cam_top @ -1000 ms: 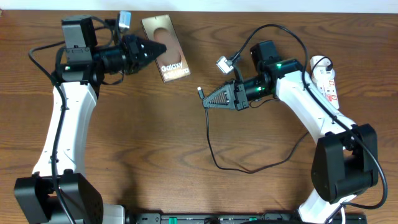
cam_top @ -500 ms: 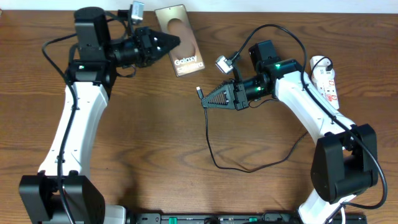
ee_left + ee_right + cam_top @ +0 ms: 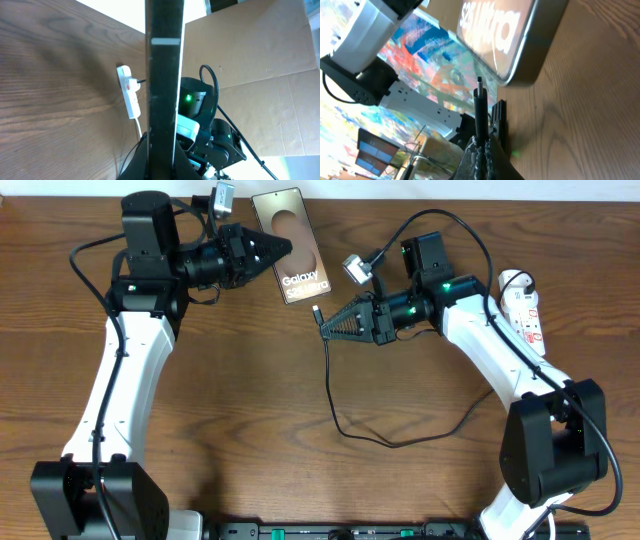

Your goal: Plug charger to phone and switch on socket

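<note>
One wood-grain table (image 3: 230, 400); left hand (image 3: 283, 249) grips phone (image 3: 300, 275); cardboard backdrop (image 3: 250, 50).

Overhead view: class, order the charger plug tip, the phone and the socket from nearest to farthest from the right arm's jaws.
1. Charger plug tip: held in the right arm's jaws, near table centre.
2. Phone: up and left of them, its lower end near the tip.
3. Socket: far right, beside that arm's forearm.

Brown wooden table (image 3: 240, 380); tan cardboard panels (image 3: 250, 50) beyond its far edge.
</note>
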Controlling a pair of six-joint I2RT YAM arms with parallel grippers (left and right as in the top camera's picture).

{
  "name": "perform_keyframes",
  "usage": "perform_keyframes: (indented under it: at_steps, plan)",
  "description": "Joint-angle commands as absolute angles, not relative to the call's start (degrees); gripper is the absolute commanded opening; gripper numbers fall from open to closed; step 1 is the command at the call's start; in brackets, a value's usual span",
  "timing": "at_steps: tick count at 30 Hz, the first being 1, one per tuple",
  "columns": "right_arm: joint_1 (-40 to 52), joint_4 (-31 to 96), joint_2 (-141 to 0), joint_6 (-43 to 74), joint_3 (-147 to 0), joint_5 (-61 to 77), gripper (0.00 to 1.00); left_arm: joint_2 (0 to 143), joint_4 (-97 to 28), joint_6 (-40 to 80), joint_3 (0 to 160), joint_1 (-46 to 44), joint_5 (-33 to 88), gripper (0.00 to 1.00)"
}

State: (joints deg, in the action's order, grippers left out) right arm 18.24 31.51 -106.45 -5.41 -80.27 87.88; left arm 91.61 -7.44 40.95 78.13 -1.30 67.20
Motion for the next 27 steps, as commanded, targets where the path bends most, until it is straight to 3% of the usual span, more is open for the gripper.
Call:
perform_keyframes:
  at_steps: [1,27]
  plan:
    - [18.5,29.4,-106.0,-0.6,-80.3,89.5,0.01,91.0,-6.6,41.5,79.0,-1.1,69.0,0.07]
    - [18.5,23.9,-106.0,3.2,-80.3,89.5,0.01,91.0,-1.0,39.5,79.0,-2.8,68.6,0.07]
